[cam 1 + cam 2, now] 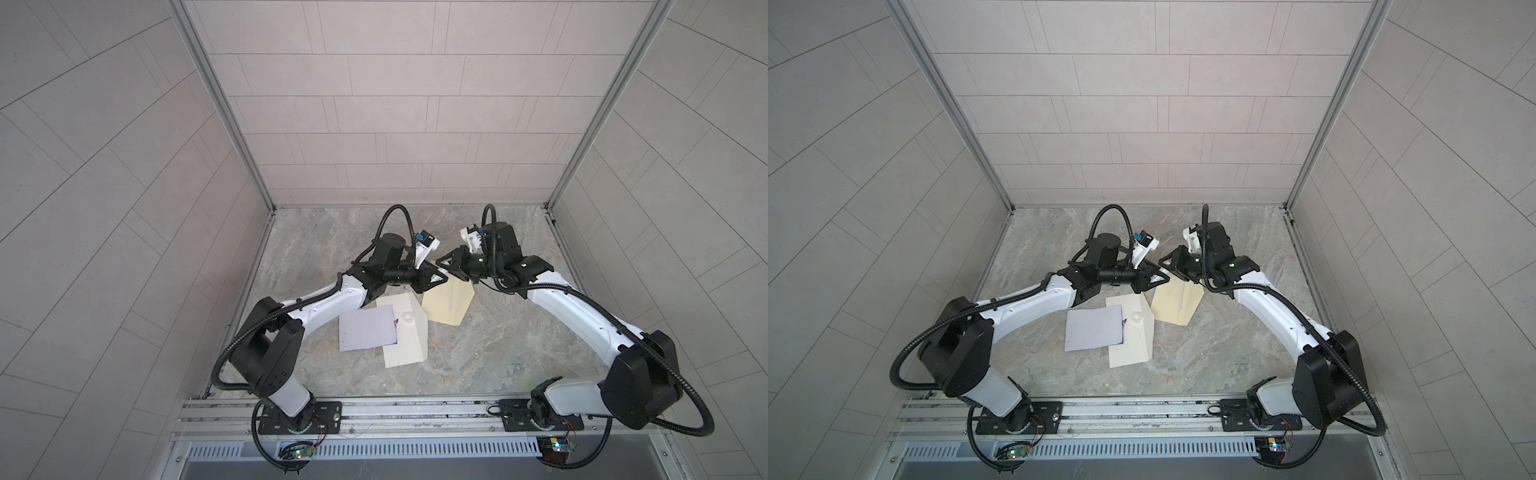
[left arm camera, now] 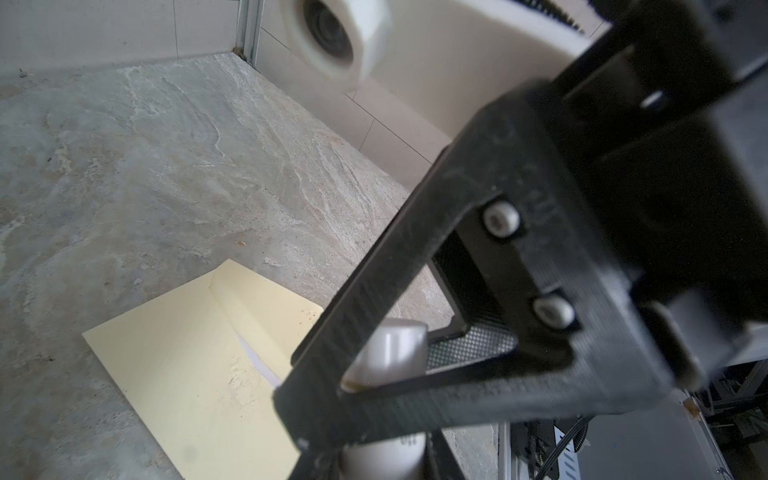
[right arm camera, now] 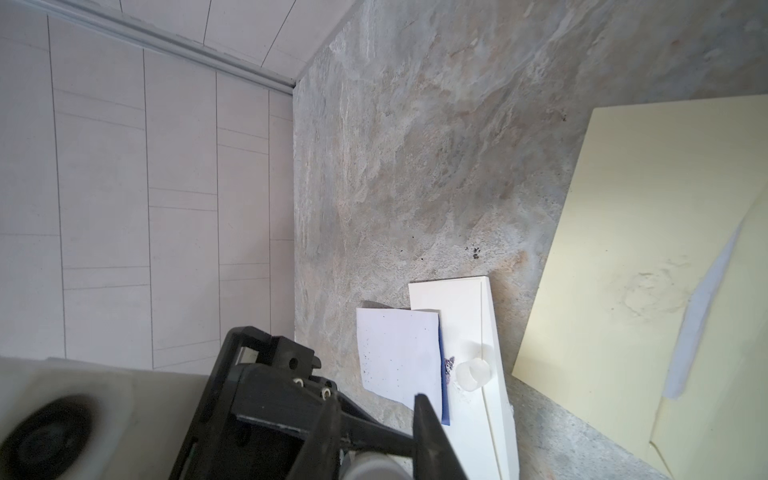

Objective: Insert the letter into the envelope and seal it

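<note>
Jaws of the left gripper (image 1: 438, 279) pinch a white stick (image 2: 390, 353). The right gripper (image 3: 376, 401) has its jaws part-spread around the stick's other end, though we cannot tell if they grip. The envelope (image 1: 446, 307) lies just below both, and the letter (image 2: 257, 361) peeks from its flap. We judge we are at sealing, and the next move calls for glue along the flap.

A yellow envelope (image 3: 623, 257) lies on the stone-patterned tabletop (image 3: 415, 145), with a pale strip (image 3: 702, 307) showing along its flap edge. Near it but apart, a lavender sheet (image 3: 399, 353) overlaps a white sheet (image 3: 457, 307), which carries 1 small translucent cap (image 3: 473, 374). At the frame edge, 2 black fingers (image 3: 428, 432) flank a pale cylinder (image 3: 370, 467). Beside them sits a blurred white camera housing (image 3: 83, 407).
</note>
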{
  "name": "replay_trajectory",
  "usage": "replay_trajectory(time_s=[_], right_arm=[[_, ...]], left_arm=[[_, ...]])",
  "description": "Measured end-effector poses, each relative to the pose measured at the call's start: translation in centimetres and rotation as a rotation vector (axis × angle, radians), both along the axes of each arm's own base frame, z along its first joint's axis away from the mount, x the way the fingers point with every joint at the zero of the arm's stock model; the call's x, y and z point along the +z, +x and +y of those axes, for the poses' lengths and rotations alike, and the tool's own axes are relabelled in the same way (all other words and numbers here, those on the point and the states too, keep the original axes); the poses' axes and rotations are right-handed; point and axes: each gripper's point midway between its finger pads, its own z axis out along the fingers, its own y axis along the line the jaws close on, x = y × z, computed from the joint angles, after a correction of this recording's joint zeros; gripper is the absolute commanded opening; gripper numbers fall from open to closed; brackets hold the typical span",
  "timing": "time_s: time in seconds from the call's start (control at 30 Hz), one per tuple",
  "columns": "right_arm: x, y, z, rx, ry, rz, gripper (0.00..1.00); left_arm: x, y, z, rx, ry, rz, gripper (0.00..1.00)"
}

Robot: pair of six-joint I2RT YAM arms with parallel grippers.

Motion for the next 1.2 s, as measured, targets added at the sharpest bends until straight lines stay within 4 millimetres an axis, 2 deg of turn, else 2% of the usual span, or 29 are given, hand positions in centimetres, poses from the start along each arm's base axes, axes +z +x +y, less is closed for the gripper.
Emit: replay_trajectory(time_s=[0.03, 0.13, 0.23, 0.37, 0.43, 0.5, 0.63, 0.8, 0.93, 1.07, 1.2], right_arm=[[-0.1, 0.0, -0.1, -0.004, -0.005, 0.000, 0.01], [-0.2, 0.3, -0.3, -0.019, -0.046, -0.019, 0.00], [-0.5, 0.7, -0.9, -0.054, -0.159, -0.054, 0.00], [-2.1, 1.1, -1.8, -0.100, -0.361, -0.092, 0.00], [-3.6, 1.0, -2.0, -0.111, -0.461, -0.097, 0.00], [-5.2, 1.2, -2.0, -0.120, -0.556, -0.107, 0.00], [-8.1, 1.5, -2.2, -0.132, -0.744, -0.141, 0.00], [-10.4, 2.1, -2.9, -0.175, -0.853, -0.184, 0.00], [-11.3, 3.2, -3.4, -0.218, -0.892, -0.214, 0.00], [-11.7, 4.4, -3.1, -0.247, -0.896, -0.246, 0.00], [-12.2, 5.2, -2.9, -0.267, -0.904, -0.268, 0.00]], left_arm=[[-0.1, 0.1, 0.0, 0.008, 0.002, 0.001, 0.24], [0.0, 0.6, 0.0, 0.040, -0.014, 0.026, 0.48], [0.3, 2.3, 1.3, 0.110, -0.070, 0.089, 0.65], [-1.0, 6.6, 5.0, 0.302, -0.124, 0.215, 0.65], [-2.8, 8.7, 7.2, 0.421, -0.106, 0.279, 0.65], [-4.8, 9.7, 8.5, 0.512, -0.053, 0.344, 0.65], [-8.2, 10.2, 9.3, 0.619, 0.096, 0.461, 0.65], [-9.6, 10.4, 9.1, 0.638, 0.216, 0.536, 0.65], [-11.2, 9.6, 9.3, 0.629, 0.281, 0.584, 0.65], [-12.6, 8.8, 9.2, 0.601, 0.335, 0.623, 0.65], [-13.3, 8.3, 8.7, 0.556, 0.372, 0.642, 0.65]])
